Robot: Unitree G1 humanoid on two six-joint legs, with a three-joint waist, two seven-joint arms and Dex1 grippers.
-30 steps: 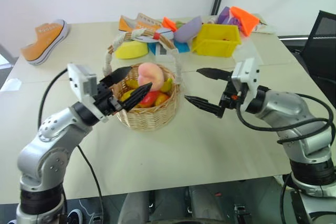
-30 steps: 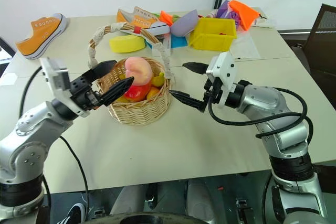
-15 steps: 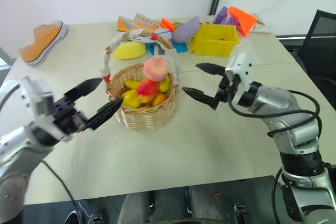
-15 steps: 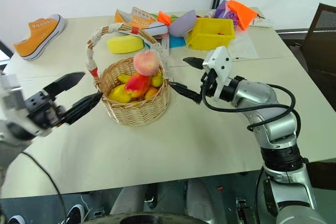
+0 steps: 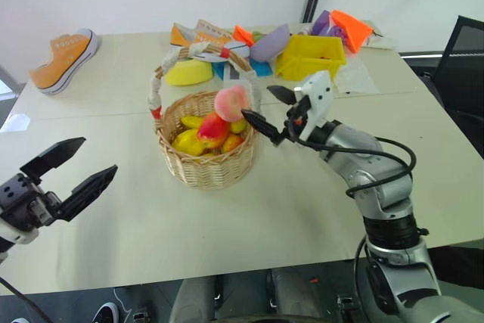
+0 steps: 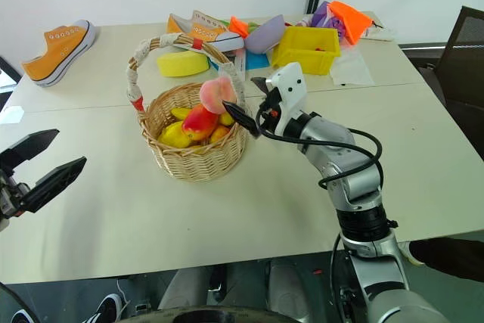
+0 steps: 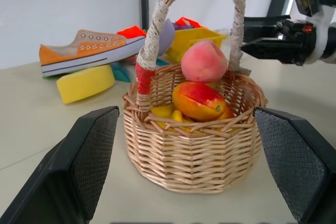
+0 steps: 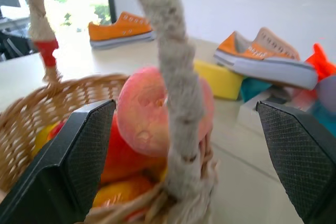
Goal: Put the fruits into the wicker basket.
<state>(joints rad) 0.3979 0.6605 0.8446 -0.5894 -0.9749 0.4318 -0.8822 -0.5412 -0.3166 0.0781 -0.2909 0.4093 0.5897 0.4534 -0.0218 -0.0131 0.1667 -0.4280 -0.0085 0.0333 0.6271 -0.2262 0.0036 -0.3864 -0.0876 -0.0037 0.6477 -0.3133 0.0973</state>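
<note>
Table [image 5: 302,209]: no loose fruit I can see.
Basket [image 5: 204,164]: mid-table, upright; risk: my right gripper [image 5: 263,110], jaws spread, empty, sits just beside rim and handle [image 5: 155,92]; I judge nudge there tips it.
Left gripper [image 5: 68,175]: agape, empty, well apart.
Peach [image 5: 229,102]: perched atop mango [image 5: 212,128] and banana [image 5: 185,141]; may roll out.

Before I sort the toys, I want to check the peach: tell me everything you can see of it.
The peach is a round pink-orange toy with a shallow crease, matte like foam or plastic. It sits topmost in the wicker basket, resting on the red-and-yellow mango, close beside the cloth-wrapped handle. The right gripper hovers open just beside it, with no visible contact.
</note>
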